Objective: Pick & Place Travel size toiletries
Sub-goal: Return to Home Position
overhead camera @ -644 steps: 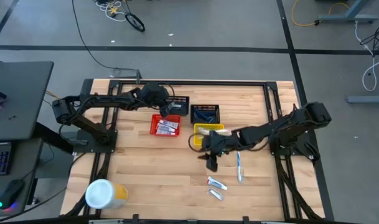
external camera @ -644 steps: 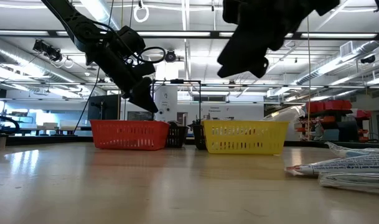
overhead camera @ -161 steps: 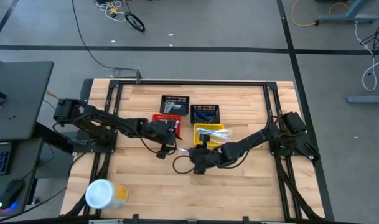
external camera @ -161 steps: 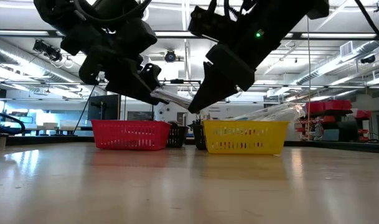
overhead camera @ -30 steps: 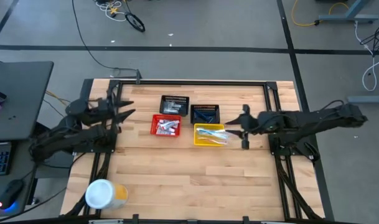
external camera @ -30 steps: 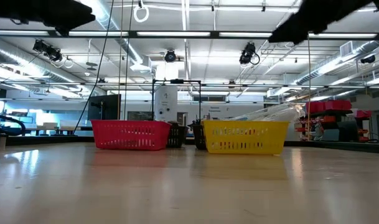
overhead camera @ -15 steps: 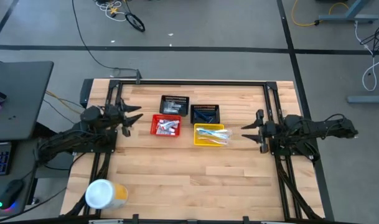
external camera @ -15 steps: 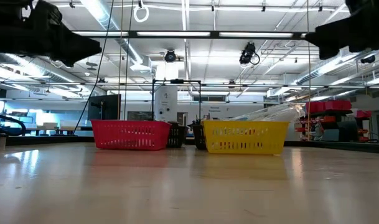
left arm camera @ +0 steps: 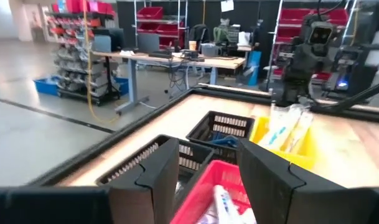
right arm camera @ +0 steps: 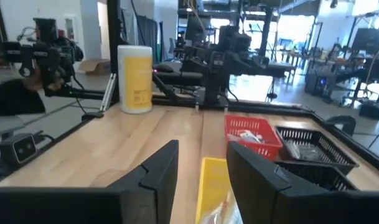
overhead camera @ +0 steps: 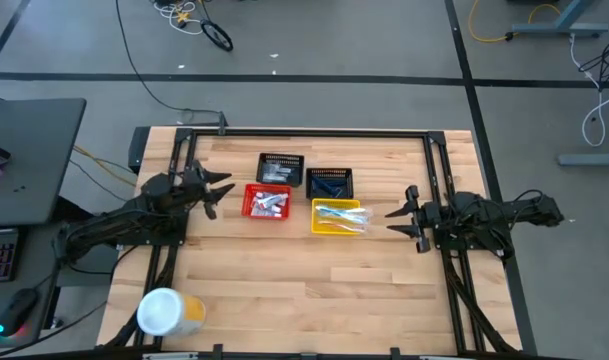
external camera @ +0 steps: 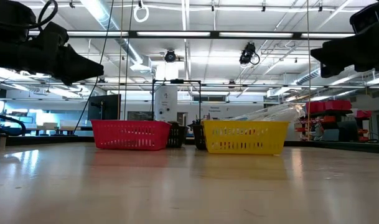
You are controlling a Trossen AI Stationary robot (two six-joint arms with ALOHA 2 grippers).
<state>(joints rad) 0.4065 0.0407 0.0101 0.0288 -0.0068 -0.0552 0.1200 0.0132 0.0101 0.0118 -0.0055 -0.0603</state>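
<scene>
Table (overhead camera: 284,290) carries bins (overhead camera: 315,218) of toiletries (overhead camera: 269,201) mid-far; left gripper (overhead camera: 219,192) gapes empty at left edge. Right gripper (overhead camera: 392,220) likewise, right edge.

Wooden table (overhead camera: 284,285), four mesh baskets (overhead camera: 315,216), canister (overhead camera: 164,312)

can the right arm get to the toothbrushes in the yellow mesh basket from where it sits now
Probably yes. The open right gripper faces the yellow mesh basket across bare wooden tabletop, and the packaged toothbrushes lie uncovered in its open top.
</scene>
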